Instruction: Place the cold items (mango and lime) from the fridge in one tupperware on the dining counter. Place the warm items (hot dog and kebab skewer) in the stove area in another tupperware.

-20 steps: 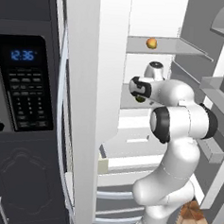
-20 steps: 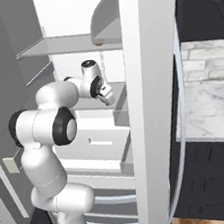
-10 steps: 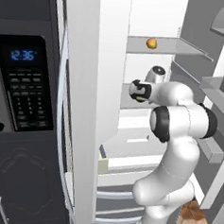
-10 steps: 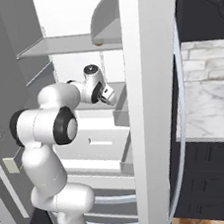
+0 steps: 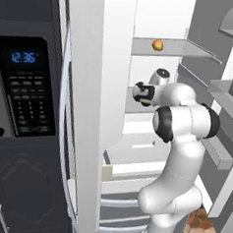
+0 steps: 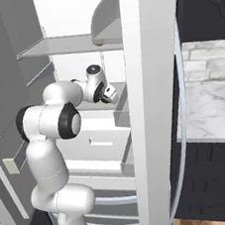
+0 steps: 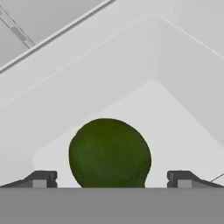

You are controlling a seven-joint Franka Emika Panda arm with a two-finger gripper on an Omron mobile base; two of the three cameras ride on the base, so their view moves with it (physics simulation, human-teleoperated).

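A dark green lime lies on the white fridge shelf, close in front of the hand and between the two fingertips. My gripper is open, one fingertip to the left of the lime and the other to its right, neither touching it. From the base, the gripper reaches into the fridge at the middle shelf, also seen as the gripper from the other side. An orange-yellow mango rests on the glass shelf above. The hot dog, kebab skewer and tupperware are out of view.
The fridge's open white left door stands left of the arm, and the door bins hang to the right. A black microwave sits to the far left. A white drawer lies below the shelf. A marble counter extends to the right.
The hand has eased a little deeper and lower onto the middle shelf. The jaws stay open.
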